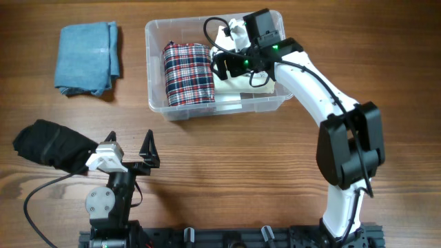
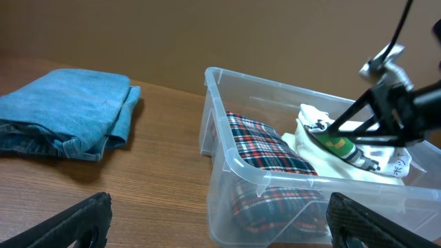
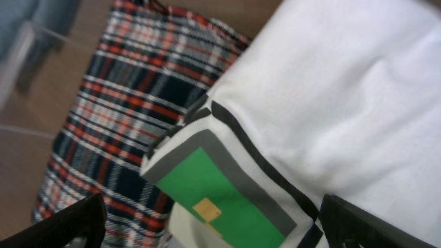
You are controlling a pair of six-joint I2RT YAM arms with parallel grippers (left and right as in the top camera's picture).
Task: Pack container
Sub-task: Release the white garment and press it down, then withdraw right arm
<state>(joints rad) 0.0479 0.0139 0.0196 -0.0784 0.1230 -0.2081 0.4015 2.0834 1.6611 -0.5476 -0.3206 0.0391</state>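
Observation:
The clear plastic container (image 1: 207, 110) stands at the back middle of the table; it also shows in the left wrist view (image 2: 275, 180). Inside it, a folded plaid garment (image 1: 187, 72) (image 2: 265, 145) (image 3: 103, 117) lies on the left. A white garment with a green patch (image 1: 238, 89) (image 3: 344, 83) lies on the right. My right gripper (image 1: 224, 65) (image 3: 213, 224) is open inside the container, just above the white garment. My left gripper (image 1: 129, 145) (image 2: 217, 220) is open and empty in front of the container, well above the table.
A folded blue garment (image 1: 88, 56) (image 2: 62, 110) lies at the back left of the table. A black garment (image 1: 48, 145) lies at the front left, beside my left arm. The right arm reaches over the container's right front corner.

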